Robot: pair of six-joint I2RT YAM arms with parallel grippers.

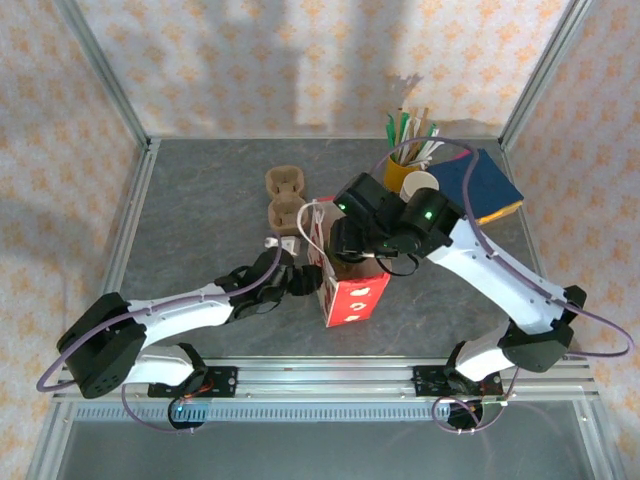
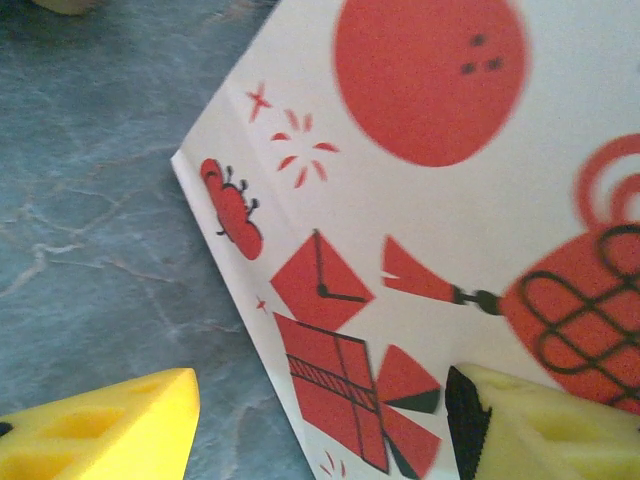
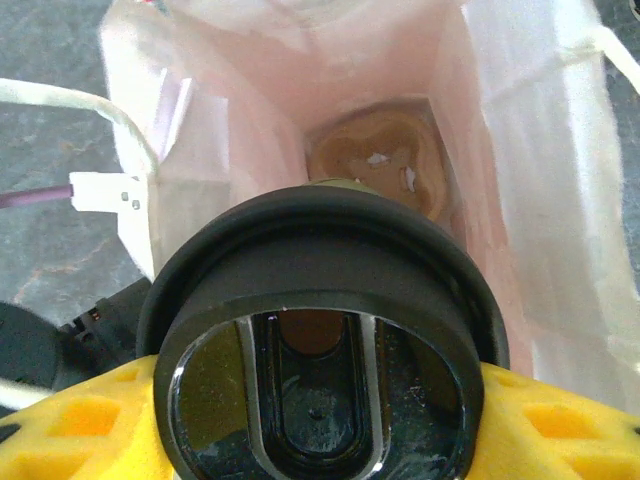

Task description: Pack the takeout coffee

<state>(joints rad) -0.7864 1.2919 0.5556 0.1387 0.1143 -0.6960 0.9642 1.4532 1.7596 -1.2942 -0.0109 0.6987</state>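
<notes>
While you check the right wrist view, note the takeout coffee [image 3: 310, 260], a small dark paper cup under a round black plastic lid, pinched at its sides between the yellow fingers [image 3: 570, 420] of the right gripper [image 3: 315, 425]. The cup hangs upright over the open mouth of the white paper bag with red prints [image 3: 540, 150]; how far it has entered you cannot tell. On the bag's floor lies a brown rounded shape [image 3: 385, 165], identity unclear.

Bag position: upright on the grey stone-patterned table [image 1: 200, 220], nearer its near edge, about midway between the left and right edges.

The left gripper [image 1: 298, 280] sits just beside the bag's left wall. In its own wrist view you see its jaws partly open and the printed paper beyond. Whether either finger touches the bag you cannot tell.

Other items:
- A brown moulded-pulp cup carrier [image 1: 283, 200] lies towards the far edge, left of the bag.
- A yellow cup of stir sticks [image 1: 400, 172] stands by the far edge.
- A cream paper cup [image 1: 421, 185] stands just beside the yellow cup.
- A blue notebook [image 1: 488, 185] lies in the far right corner
</notes>
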